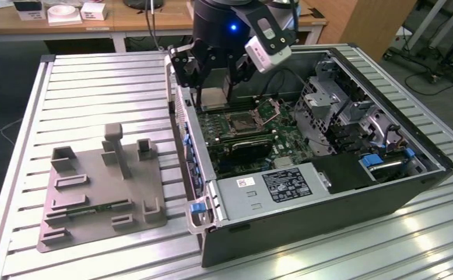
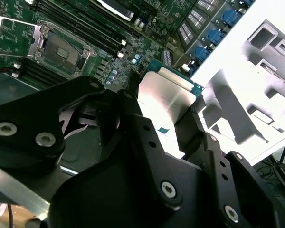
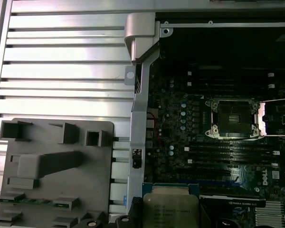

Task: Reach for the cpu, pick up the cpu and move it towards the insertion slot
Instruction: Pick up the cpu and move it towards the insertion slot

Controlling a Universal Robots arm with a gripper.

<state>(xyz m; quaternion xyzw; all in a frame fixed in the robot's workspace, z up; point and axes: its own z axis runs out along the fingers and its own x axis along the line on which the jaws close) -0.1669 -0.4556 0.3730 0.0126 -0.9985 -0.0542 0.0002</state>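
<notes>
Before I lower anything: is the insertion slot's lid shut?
No: in the first wrist view the insertion slot shows its dark centre, with the lid swung aside.

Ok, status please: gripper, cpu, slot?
Gripper shut on cpu, over the open case. Slot lid up, socket bare. Nothing seen in the way.

Arm (image 1: 230,26) reaching down; hand (image 1: 212,96) clamped, fingers (image 2: 192,130) closed.

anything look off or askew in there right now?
Nothing stands out. The gripper holds the flat silvery square cpu squarely above the green motherboard. The silver-framed insertion slot has its hinged lid swung open, dark centre bare. The grey plastic fixture plate lies flat on the ribbed metal table.
</notes>
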